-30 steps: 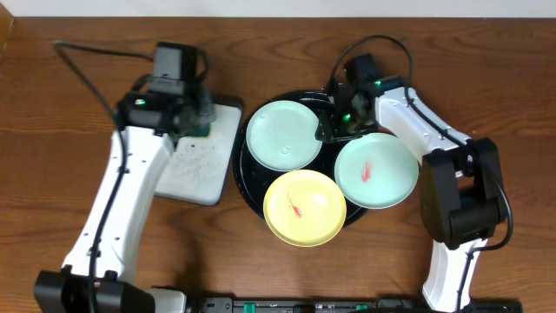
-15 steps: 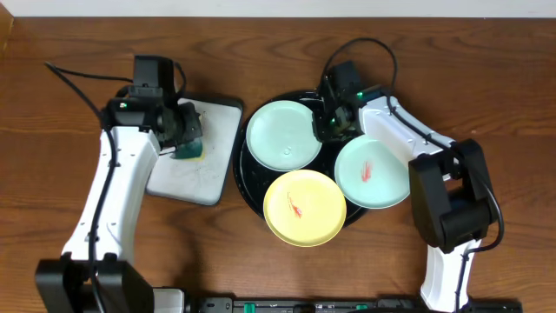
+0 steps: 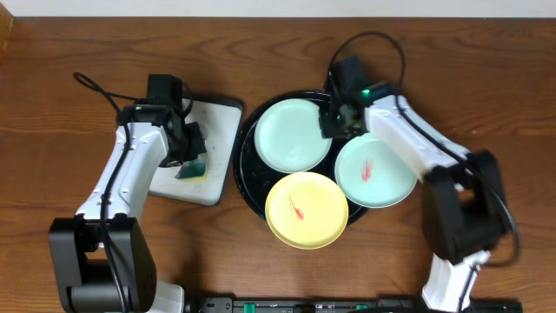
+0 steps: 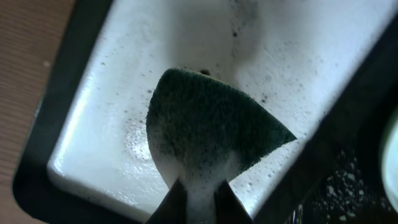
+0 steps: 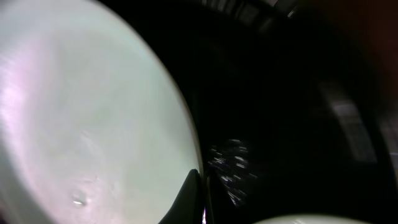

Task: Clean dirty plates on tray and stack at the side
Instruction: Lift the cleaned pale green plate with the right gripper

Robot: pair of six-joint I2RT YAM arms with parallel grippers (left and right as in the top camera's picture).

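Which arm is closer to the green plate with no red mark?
Right. The right gripper is at the rim of that plate, over the black tray. The left gripper is well off to the side, pinching a green sponge above the white tray.

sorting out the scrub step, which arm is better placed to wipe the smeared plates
Left. Its jaws are shut on the green sponge, over the white tray next to the black tray. The right arm's jaws sit at the rim of the upper mint plate, carrying no sponge.
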